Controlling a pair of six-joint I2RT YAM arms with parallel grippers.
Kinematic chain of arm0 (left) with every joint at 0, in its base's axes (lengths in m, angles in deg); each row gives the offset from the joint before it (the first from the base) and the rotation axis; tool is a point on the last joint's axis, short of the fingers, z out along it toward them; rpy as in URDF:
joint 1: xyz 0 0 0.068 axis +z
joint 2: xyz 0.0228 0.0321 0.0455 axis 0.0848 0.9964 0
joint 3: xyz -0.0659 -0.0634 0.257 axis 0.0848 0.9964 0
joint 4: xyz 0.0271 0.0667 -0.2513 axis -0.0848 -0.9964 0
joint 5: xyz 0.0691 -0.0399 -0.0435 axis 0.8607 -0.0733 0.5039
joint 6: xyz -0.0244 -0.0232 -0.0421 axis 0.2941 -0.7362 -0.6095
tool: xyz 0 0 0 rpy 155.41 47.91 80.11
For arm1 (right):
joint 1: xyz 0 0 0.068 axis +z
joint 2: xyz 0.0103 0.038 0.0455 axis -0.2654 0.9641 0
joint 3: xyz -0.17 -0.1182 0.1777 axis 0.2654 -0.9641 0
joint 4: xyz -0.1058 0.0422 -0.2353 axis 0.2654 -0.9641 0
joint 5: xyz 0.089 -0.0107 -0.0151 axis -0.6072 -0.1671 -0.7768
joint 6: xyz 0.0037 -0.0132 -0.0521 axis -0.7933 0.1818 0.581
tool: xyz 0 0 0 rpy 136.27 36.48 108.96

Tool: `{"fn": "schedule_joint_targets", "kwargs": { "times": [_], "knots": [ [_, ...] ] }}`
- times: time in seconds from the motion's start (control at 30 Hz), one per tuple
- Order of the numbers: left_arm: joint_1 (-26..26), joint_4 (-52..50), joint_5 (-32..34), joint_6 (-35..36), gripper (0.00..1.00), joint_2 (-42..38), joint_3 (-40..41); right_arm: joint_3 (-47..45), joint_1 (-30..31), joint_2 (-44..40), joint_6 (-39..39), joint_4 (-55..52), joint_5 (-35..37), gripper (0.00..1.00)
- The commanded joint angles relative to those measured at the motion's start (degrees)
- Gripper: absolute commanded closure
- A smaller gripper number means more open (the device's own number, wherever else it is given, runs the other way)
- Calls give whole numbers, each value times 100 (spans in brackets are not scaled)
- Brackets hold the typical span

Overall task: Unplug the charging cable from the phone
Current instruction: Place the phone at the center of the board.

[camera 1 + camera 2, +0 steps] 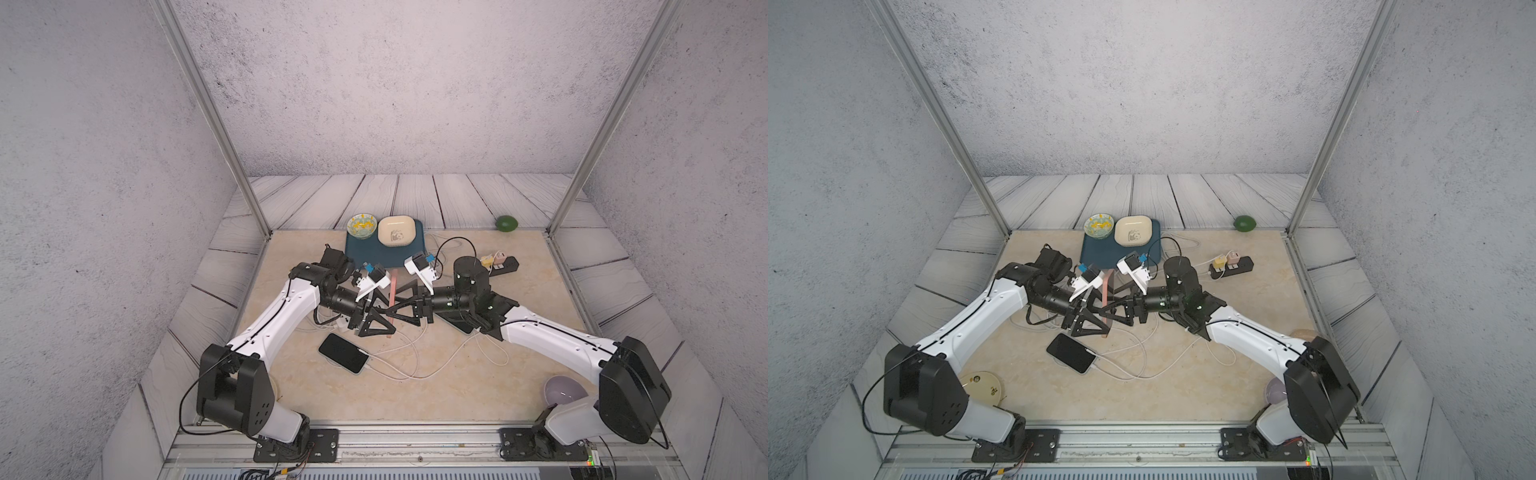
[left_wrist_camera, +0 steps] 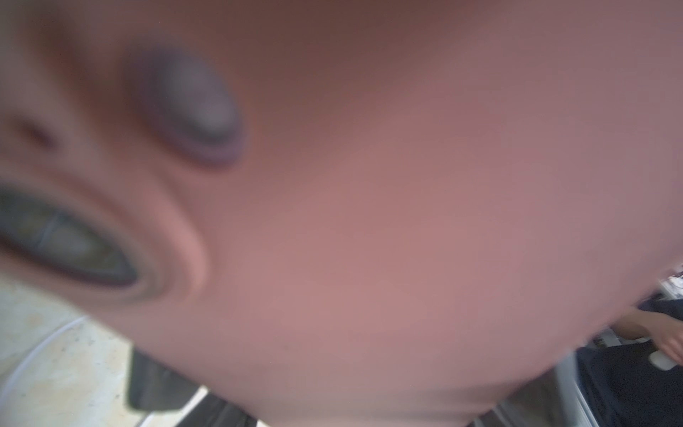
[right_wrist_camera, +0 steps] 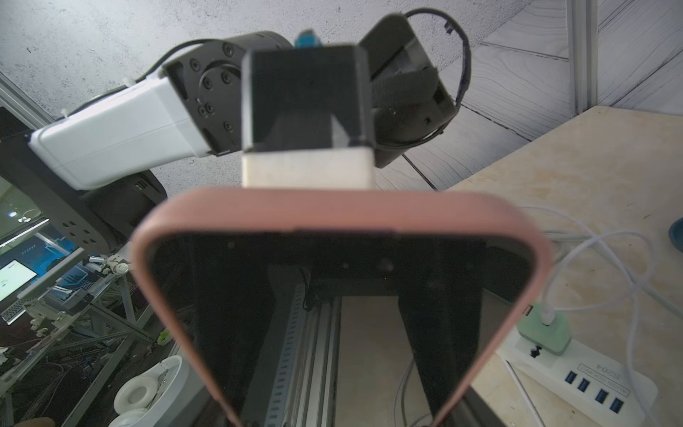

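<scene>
Grey textured walls close in a beige, stone-patterned worktop [image 1: 415, 399], and we see both arms meeting near its middle. Between them a pink-cased phone [image 1: 392, 291] stands upright on edge. The left tool [image 1: 388, 322] is pressed together on it. In the right wrist view the left arm's wrist camera shows behind the case's rim, and the dark screen faces the right one. The right tool [image 1: 392, 308] meets the phone from the opposite side; we cannot tell whether it clamps or stands spread. The left wrist view shows mostly the phone's blurred pink back. White charging cables [image 1: 399, 376] loop over the worktop nearby, one running into a black phone [image 1: 343, 353] lying flat. We cannot tell whether any cable enters the pink one.
</scene>
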Motion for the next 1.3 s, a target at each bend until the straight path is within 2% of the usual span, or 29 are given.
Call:
{"fn": "schedule_joint_targets", "kwargs": {
  "times": [0.0, 0.07, 0.13, 0.17, 0.2, 0.43, 0.67, 0.87, 1.0, 1.13, 1.27],
  "knots": [
    [-25, 79, -180, -13, 100, 8, -77, 82, 34, -8, 85, -47, 135, 48],
    [-25, 125, -154, -53, 100, 2, -78, 46, 34, -45, 76, -8, 152, 56],
    [-25, 154, -128, -82, 100, 0, -76, 26, 31, -65, 76, 11, 113, 59],
    [-25, 161, -113, -92, 95, -1, -78, 18, 34, -78, 80, 11, 85, 61],
    [-25, 165, -105, -101, 86, 0, -78, 17, 34, -89, 92, 0, 51, 63],
    [-8, 412, 97, -144, 0, -260, 83, 139, -12, -200, 338, -637, -18, 68],
    [169, 584, 440, -304, 2, -348, 134, 231, -293, -406, 606, -1664, -73, 74],
    [328, 659, 493, -349, 2, -360, 191, 549, -698, -444, 1148, -3443, 257, 78],
    [351, 711, 513, -413, 2, -344, 199, 898, -999, -187, 1379, -4619, 808, 80],
    [353, 723, 538, -449, 2, -334, 212, 1451, -1207, 212, 1776, -6031, 1795, 83],
    [353, 722, 591, -495, 2, -338, 205, 1674, -1471, 477, 1847, -6650, 2672, 84]
  ]
}}
